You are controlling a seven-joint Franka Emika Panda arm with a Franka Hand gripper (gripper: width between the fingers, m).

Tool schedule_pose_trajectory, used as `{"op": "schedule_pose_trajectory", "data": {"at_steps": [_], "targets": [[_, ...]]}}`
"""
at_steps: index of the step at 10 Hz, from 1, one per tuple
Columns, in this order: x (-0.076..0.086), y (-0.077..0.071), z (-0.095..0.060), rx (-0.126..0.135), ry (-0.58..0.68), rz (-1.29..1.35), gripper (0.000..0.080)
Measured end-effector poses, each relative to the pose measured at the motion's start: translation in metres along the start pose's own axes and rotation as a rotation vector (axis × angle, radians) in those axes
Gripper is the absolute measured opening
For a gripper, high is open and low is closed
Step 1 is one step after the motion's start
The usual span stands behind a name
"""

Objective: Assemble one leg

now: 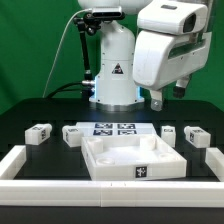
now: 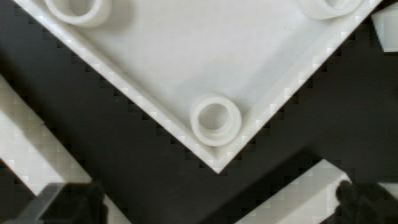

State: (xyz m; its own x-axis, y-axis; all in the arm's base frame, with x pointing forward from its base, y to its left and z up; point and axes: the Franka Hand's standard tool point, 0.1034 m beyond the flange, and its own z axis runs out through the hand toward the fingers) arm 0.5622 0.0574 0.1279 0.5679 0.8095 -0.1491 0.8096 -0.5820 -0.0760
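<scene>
Exterior view first: the arm's gripper [image 1: 168, 96] hangs high over the exterior view's right side of the black table [image 1: 30, 112], well above everything, with nothing in its claw. Down on the table, four pegs sit in a loose row. The leftmost leg [image 1: 40, 132] and the second leg [image 1: 72, 134] are on the exterior view's left of the marker board [image 1: 113, 128]; the third leg [image 1: 170, 133] and the rightmost leg [image 1: 195, 135] are on its right. All four lie on the table, apart from one another. Nearer the camera sits the large white panel [image 1: 135, 158], recessed face up, just beside the marker board. A white rail [image 1: 60, 190] borders the near edge.

Over to the wrist view: we're looking straight down on one corner of the panel [image 2: 178, 60], with a round socket [image 2: 217, 117] close to that corner. The gripper [image 2: 210, 200] shows its two dark tips spread wide, nothing between them.
</scene>
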Motion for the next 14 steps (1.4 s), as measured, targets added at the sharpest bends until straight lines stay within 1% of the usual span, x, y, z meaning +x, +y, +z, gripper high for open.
{"op": "schedule_pose_trajectory", "data": {"at_steps": [7,8,9,10,11,12,13,14], "targets": [[-0.001,-0.001,0.001,0.001,0.001,-0.004,0.065],[-0.008,-0.004,0.009,-0.004,0.015,-0.076,0.065],[-0.019,-0.007,0.018,-0.018,0.031,-0.173,0.065],[-0.029,-0.011,0.025,-0.04,0.051,-0.277,0.065],[-0.036,-0.015,0.031,-0.048,0.055,-0.344,0.065],[-0.041,-0.016,0.035,-0.064,0.069,-0.412,0.065],[-0.047,-0.016,0.039,-0.055,0.066,-0.402,0.065],[-0.048,-0.015,0.039,-0.056,0.065,-0.399,0.065]]}}
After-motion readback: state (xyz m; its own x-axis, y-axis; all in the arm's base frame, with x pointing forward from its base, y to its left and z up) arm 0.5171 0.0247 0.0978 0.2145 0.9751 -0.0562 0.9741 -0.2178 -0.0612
